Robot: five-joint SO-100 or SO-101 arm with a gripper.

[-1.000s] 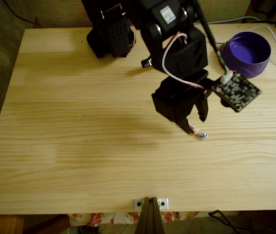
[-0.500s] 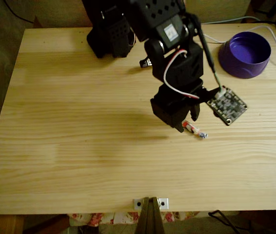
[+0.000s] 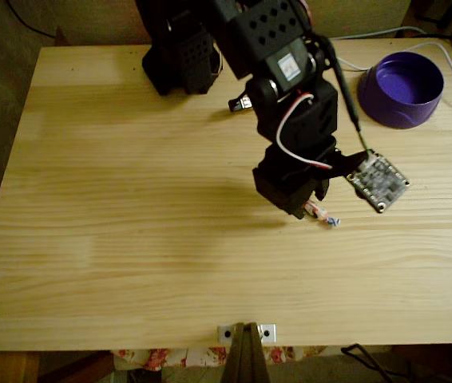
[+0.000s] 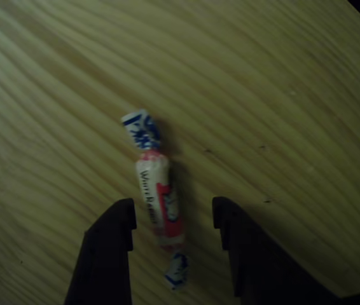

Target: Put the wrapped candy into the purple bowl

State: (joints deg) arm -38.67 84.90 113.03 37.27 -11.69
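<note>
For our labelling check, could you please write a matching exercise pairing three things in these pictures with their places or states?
Things:
1. small white wrapped candy with blue twisted ends
2. round deep-purple plastic bowl
3. black two-finger gripper

Places or states:
A. at the far right corner of the wooden table, empty
B. open, one finger on each side of the candy
C. lying flat on the wood, not lifted

Pairs: 1-C, 2-A, 3-B

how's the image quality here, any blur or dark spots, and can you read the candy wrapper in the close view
In the fixed view, warm even light; the black arm's gripper casts a soft shadow on the wooden table, and the wrapped candy is tiny and soft. In the other view, dim with dark corners and slight blur; the candy shows lettering, only partly legible, between the open fingers.
</note>
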